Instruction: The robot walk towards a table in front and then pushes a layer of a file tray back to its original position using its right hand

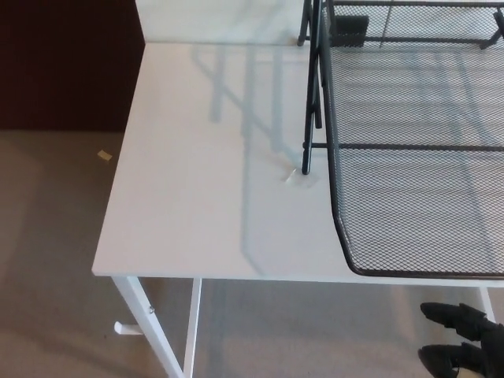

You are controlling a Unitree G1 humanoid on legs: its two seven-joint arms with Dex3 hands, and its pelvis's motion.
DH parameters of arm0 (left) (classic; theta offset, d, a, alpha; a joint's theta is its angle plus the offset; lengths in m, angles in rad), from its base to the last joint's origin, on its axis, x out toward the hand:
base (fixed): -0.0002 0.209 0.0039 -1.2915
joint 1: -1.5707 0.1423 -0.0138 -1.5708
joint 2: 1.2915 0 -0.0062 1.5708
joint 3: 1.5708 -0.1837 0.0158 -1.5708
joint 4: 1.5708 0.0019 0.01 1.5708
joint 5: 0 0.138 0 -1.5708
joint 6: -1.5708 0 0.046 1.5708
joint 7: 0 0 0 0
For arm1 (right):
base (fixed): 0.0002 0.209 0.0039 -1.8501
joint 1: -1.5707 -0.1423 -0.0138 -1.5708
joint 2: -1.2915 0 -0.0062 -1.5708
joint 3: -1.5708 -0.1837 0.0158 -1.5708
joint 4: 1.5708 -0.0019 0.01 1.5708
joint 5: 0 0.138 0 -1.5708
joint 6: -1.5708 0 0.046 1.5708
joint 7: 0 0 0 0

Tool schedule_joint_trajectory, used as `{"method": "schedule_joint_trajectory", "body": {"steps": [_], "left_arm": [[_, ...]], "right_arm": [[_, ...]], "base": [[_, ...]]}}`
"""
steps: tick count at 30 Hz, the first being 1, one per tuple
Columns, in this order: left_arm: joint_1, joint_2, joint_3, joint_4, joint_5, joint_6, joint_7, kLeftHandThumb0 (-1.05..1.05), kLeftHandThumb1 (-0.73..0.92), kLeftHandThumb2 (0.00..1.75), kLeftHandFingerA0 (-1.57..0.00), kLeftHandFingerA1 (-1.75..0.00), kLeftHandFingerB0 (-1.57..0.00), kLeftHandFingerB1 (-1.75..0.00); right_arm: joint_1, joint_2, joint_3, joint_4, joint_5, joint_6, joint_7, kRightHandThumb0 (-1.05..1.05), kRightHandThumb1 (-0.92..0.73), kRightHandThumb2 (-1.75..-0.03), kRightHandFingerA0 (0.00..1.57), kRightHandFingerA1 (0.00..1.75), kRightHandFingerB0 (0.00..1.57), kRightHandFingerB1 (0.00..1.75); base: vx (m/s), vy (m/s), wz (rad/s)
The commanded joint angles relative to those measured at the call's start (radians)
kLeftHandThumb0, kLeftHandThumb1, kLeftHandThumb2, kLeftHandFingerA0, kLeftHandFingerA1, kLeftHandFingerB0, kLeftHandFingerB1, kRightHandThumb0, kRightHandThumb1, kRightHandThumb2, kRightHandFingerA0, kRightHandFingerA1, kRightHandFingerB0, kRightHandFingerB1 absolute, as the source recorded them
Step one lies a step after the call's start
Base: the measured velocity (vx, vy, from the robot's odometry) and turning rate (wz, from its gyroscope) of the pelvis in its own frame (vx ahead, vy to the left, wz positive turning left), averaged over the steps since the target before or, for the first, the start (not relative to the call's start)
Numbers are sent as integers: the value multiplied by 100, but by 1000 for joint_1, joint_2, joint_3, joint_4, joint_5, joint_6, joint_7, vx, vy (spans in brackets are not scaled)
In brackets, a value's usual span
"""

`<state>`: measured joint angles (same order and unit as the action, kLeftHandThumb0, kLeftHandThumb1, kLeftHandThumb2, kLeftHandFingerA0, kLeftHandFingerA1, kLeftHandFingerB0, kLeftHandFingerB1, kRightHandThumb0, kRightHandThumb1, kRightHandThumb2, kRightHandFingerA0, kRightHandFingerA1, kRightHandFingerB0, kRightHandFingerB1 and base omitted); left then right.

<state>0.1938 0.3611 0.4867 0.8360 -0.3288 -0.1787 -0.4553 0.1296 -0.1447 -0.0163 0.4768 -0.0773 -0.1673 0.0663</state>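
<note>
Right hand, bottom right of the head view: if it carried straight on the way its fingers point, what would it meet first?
Probably nothing close: the right hand points left, below the table edge and the pulled-out tray layer. Depth is unclear.

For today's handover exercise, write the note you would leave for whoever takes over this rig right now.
Right robot hand: low at the picture's bottom right, below the table edge, fingers apart, holding nothing, touching nothing.
Left robot hand: not in view.
File tray: black mesh, on the table's right side. Its pulled-out layer reaches almost to the near table edge.
Done: robot stands at the table.
Left: raise the right robot hand to the layer's front rim and push it back in.
</note>
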Motion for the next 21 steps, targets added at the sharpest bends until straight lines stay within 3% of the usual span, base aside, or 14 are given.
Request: {"method": "schedule_joint_trajectory", "body": {"steps": [1,9,14,21], "left_arm": [[-17,19,13,-15,-21,30,2,-18,40,55,-60,-49,-54,-46],[-3,8,15,-43,-21,47,11,-18,40,55,-60,-49,-54,-46],[6,17,28,-8,-28,31,-8,-19,40,56,-60,-49,-51,-46],[11,17,27,27,-15,17,-1,-16,40,54,-62,-49,-53,-45]], "right_arm": [[81,-18,3,-151,-13,83,-1,-24,-60,-57,56,47,44,42],[172,-47,19,-288,-30,127,18,-26,-60,-58,54,47,43,42],[335,-100,38,-452,-50,95,59,-30,-59,-57,56,49,44,43],[652,-127,71,-663,-124,-153,9,-24,-61,-58,56,48,45,43]], "base": [[0,0,0],[0,0,0],[0,0,0],[0,0,0]]}}
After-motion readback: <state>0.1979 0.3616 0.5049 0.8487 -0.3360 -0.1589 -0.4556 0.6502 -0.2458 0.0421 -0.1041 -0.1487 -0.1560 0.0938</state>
